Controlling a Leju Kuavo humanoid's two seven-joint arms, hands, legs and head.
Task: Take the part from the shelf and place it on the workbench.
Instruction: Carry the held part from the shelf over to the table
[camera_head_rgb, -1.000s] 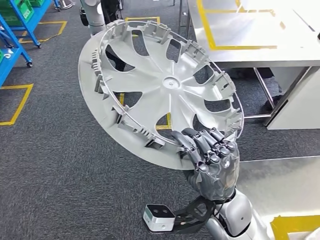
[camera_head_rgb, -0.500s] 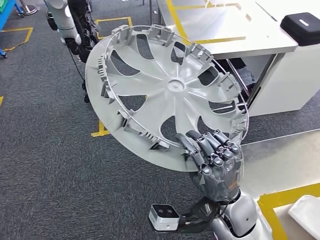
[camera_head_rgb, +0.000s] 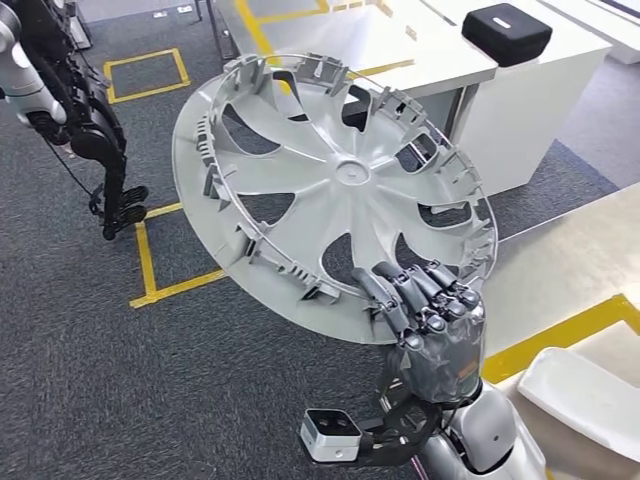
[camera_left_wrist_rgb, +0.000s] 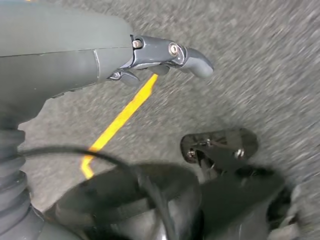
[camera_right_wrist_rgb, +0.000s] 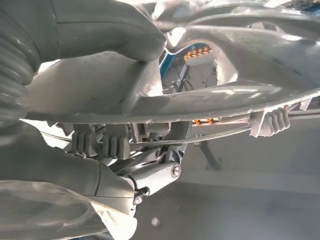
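Observation:
The part is a large silver wheel cover (camera_head_rgb: 332, 190) with its ribbed inner face and clips turned up toward me. It is held tilted above the dark carpet. My right hand (camera_head_rgb: 434, 320) grips its near rim from below right, dark fingers curled over the edge. In the right wrist view the thumb (camera_right_wrist_rgb: 105, 30) and fingers (camera_right_wrist_rgb: 151, 175) clamp the wheel cover's rim (camera_right_wrist_rgb: 234, 95) between them. In the left wrist view my left hand (camera_left_wrist_rgb: 166, 52) hangs over the carpet with fingers stretched out and nothing in it.
A white workbench (camera_head_rgb: 362, 40) marked with yellow tape stands at the back, with a black case (camera_head_rgb: 506, 30) on it. A pale surface with a yellow line (camera_head_rgb: 558, 270) lies to the right, a white tray (camera_head_rgb: 589, 400) at its near corner. Another robot (camera_head_rgb: 68, 100) stands far left.
The whole picture has slid left as the camera turned right: the blue shelves are gone, and the black case and white tray have come in. The wheel cover stays in my right hand.

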